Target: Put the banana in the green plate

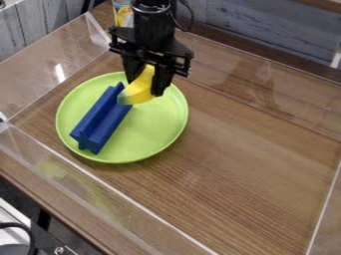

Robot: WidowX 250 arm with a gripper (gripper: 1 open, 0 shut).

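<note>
- The banana is held above the far rim of the green plate, clamped between the fingers of the gripper, which points straight down.
- The fruit is gripped near its middle, its lower end hanging just over the plate's surface; whether it touches the plate cannot be told.
- The banana is judged light and smooth-skinned, likely to slip or bruise under a hard squeeze, so a grip across the thick middle is thought best.
- A blue ridged block is already seen lying in the plate, on its left half, just beside the banana.
- The plate rests on a wooden desk ringed by clear walls.
</note>
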